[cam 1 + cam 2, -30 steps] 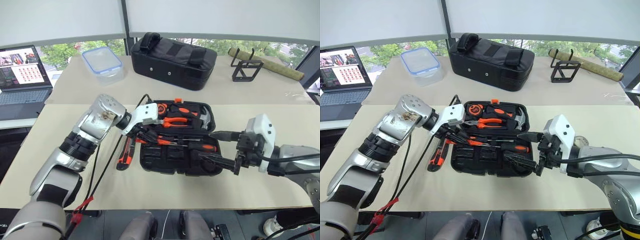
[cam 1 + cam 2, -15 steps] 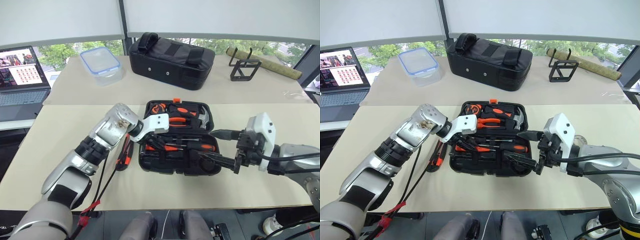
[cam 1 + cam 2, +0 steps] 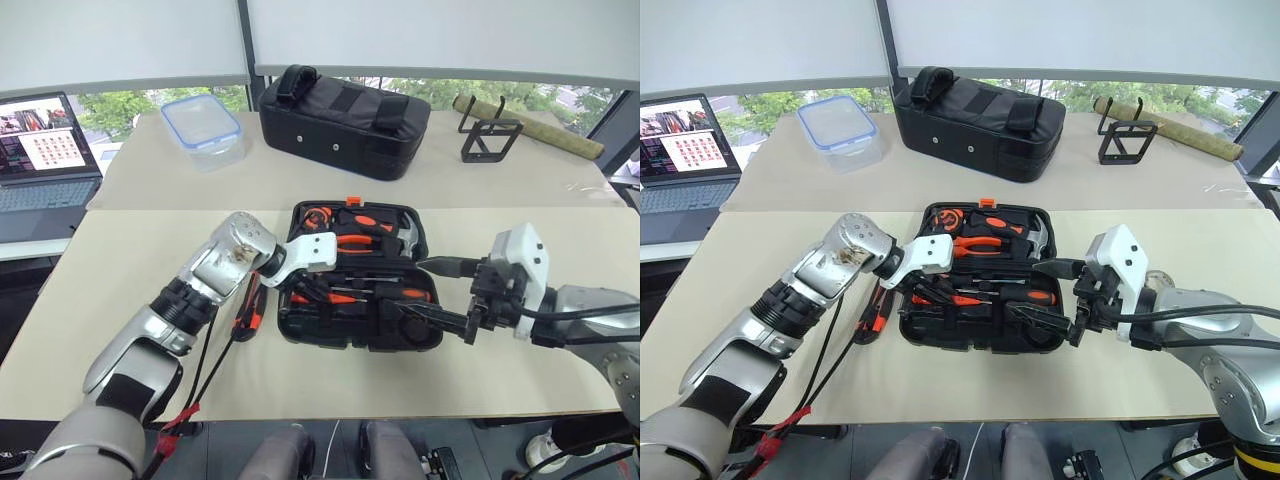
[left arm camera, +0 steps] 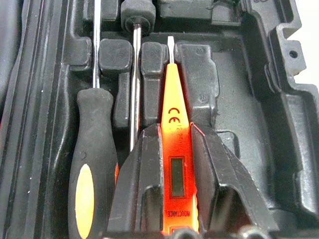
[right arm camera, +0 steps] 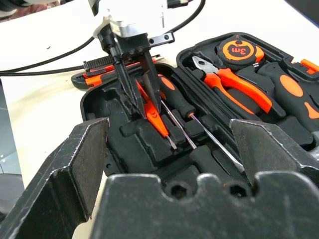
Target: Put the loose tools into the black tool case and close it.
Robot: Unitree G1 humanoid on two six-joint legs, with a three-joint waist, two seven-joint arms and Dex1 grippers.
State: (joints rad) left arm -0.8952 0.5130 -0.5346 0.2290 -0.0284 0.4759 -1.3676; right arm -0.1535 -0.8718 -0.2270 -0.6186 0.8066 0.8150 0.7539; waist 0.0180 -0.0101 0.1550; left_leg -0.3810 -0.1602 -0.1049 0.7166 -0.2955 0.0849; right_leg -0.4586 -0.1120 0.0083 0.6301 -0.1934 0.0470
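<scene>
Pliers (image 3: pixel 985 243), tape measure (image 3: pixel 944 217) and hammer (image 3: pixel 1036 236) crowd the black tool case (image 3: pixel 975 335)'s far row. Left gripper (image 4: pixel 172 149) pinches the small all-orange screwdriver (image 4: pixel 172 144) beside two black-and-orange handled screwdrivers (image 5: pixel 174 97). Right gripper (image 3: pixel 1045 295) gapes wide, empty; utility knife (image 3: pixel 872 315) lies outside on the table (image 3: pixel 760 260).

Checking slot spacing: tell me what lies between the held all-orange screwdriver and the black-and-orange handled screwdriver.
A thin bare steel screwdriver shaft, seen in the left wrist view.
</scene>
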